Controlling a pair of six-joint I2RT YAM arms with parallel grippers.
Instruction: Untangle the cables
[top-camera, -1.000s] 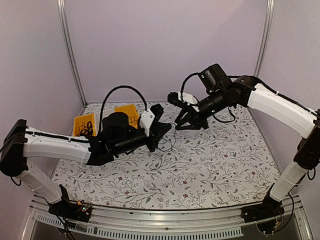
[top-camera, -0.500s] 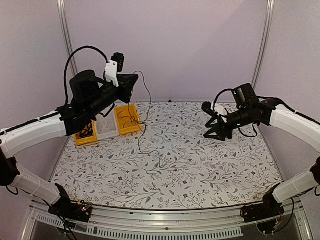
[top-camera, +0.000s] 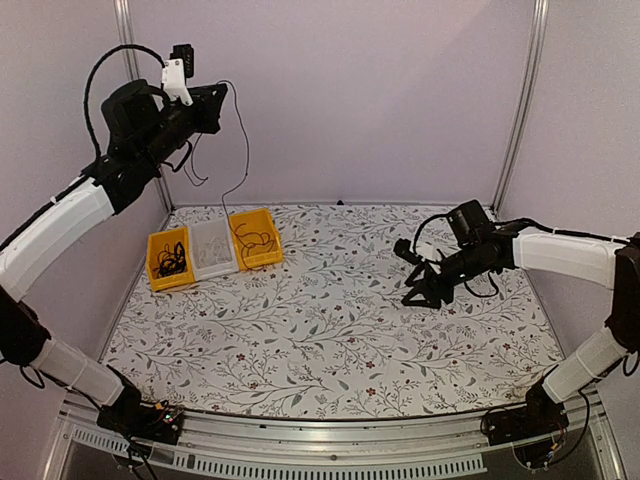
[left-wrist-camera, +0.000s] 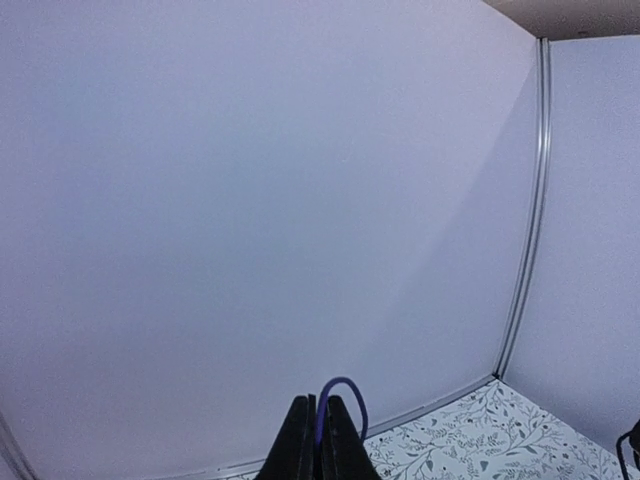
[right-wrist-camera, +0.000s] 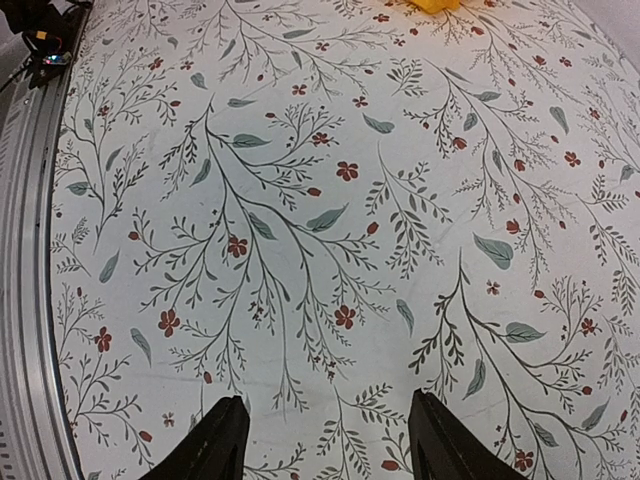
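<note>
While the left arm reaches high above the far left corner of the tabletop (top-camera: 330, 340), the left gripper (top-camera: 214, 94) is pinched fully closed on a single thin black cable (top-camera: 245, 150). The cable hangs from the closed jaws in a slack curve in front of the back wall (top-camera: 350, 100). It runs down into the right yellow bin (top-camera: 270, 217), where another cable lies in a loose coil.

Three small bins stand side by side along the far left edge of the tabletop. A pale bin (top-camera: 213, 255) sits between the two yellow ones, touching both. More cables (top-camera: 172, 262) lie bundled in a dark tangle inside the left yellow bin (top-camera: 170, 285).

From the left wrist camera, the two fingers (left-wrist-camera: 298, 445) are pressed together. A short loop of the cable, bluish in that view, arches just above the tips against the plain wall.

On the right side of the tabletop, the right gripper (top-camera: 420, 290) hangs low over the flower-printed cloth, well apart from the bins. Its jaws stand wide apart and hold nothing. The right wrist camera shows only bare floral cloth between its fingers (right-wrist-camera: 222, 445), with the metal rail at the tabletop's near edge (right-wrist-camera: 25, 250) running down the left of that view.
</note>
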